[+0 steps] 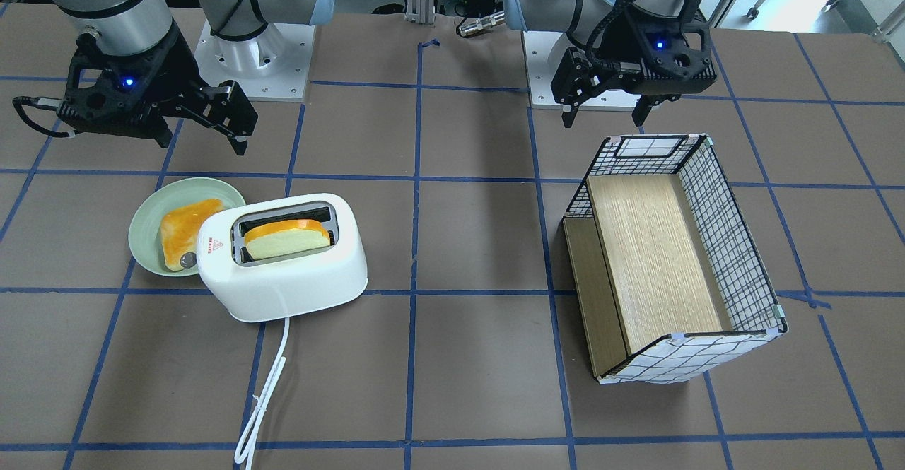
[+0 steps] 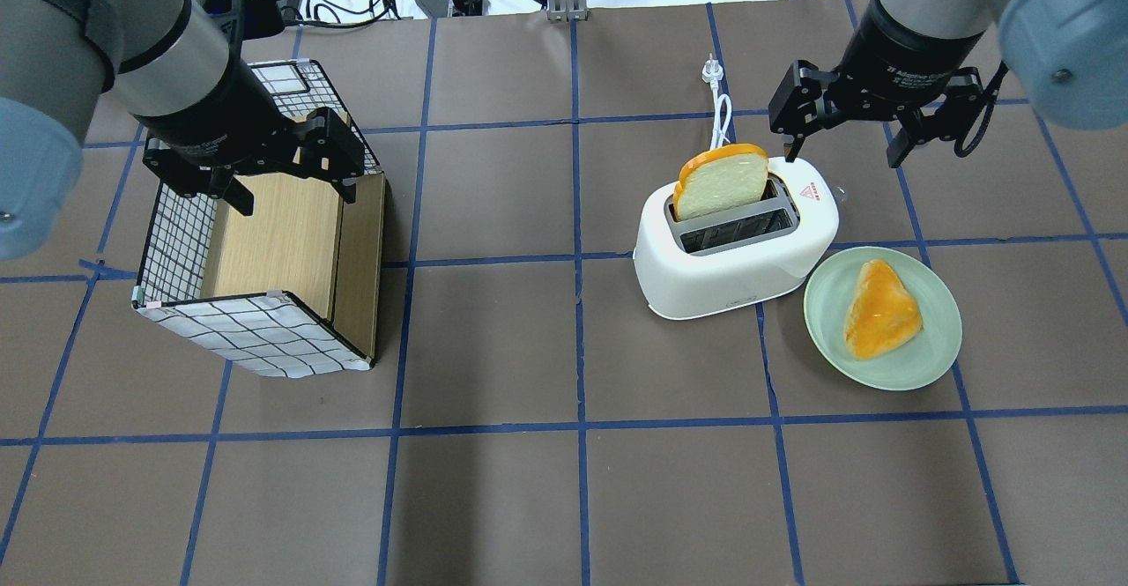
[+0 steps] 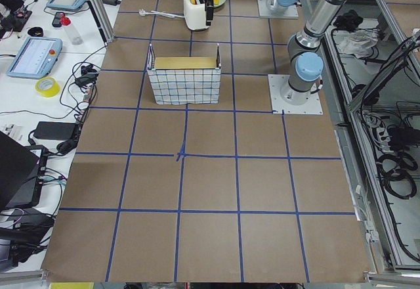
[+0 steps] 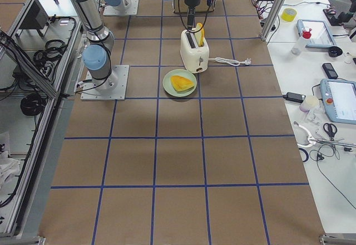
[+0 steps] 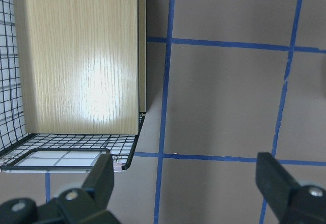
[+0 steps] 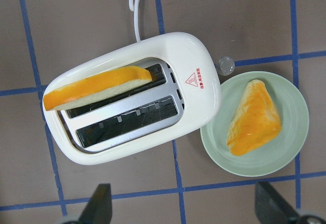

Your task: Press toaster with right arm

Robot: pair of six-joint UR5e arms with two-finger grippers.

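Observation:
The white two-slot toaster [image 1: 283, 283] stands on the table, with its cord [image 1: 265, 392] trailing away. It also shows in the overhead view [image 2: 731, 273] and the right wrist view [image 6: 196, 114]. A slice of bread [image 2: 723, 182] stands up out of one slot; the other slot is empty. The silver knob [image 6: 225, 64] is on the end next to the green plate. My right gripper [image 2: 846, 138] hangs open and empty high above the toaster's knob end, touching nothing. My left gripper [image 2: 291, 194] is open and empty above the basket.
A green plate [image 2: 934, 339] with a wedge of toast [image 2: 881, 308] sits against the toaster's knob end. A checked wire basket [image 1: 728, 244] with wooden panels stands on the left arm's side. Blue tape lines grid the brown table.

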